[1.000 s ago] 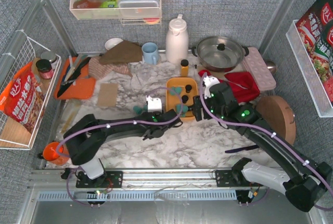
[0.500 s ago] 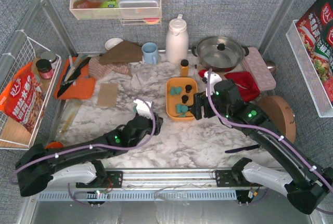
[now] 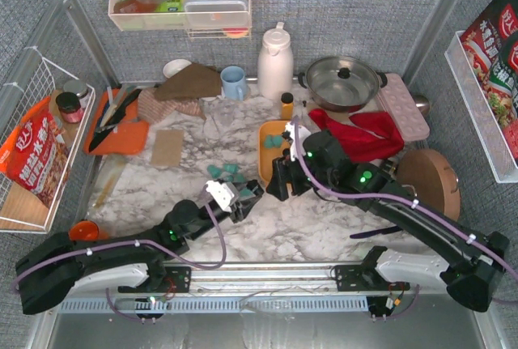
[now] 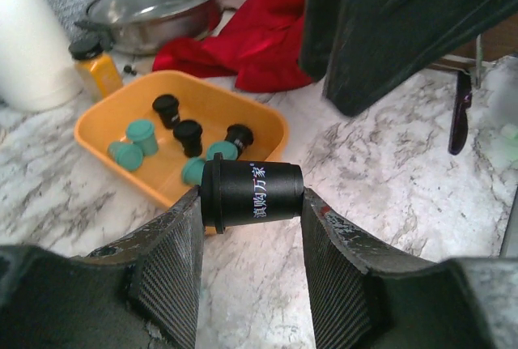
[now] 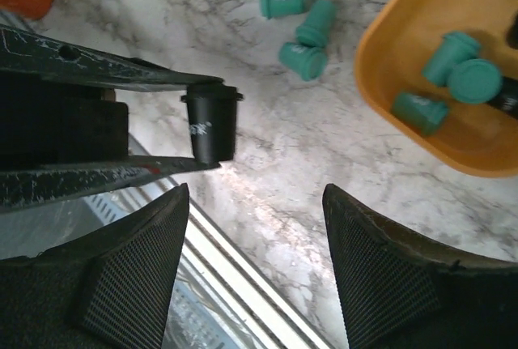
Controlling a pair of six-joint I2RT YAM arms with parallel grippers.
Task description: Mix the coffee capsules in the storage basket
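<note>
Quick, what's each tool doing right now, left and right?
The left tool: closed on a black capsule, gripped sideways.
The right tool: open, holding nothing.

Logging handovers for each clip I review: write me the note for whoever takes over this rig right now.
Left gripper: shut on a black capsule, held sideways above the marble, just short of the orange basket.
Right gripper: open, empty, above the marble beside the basket.
In the basket: three black capsules and about four teal ones.
On the marble left of the basket: five teal capsules.
Done: both colours already share the basket.
Left: pass the held capsule to the right gripper to drop in, then probably bring in the five loose ones.
</note>
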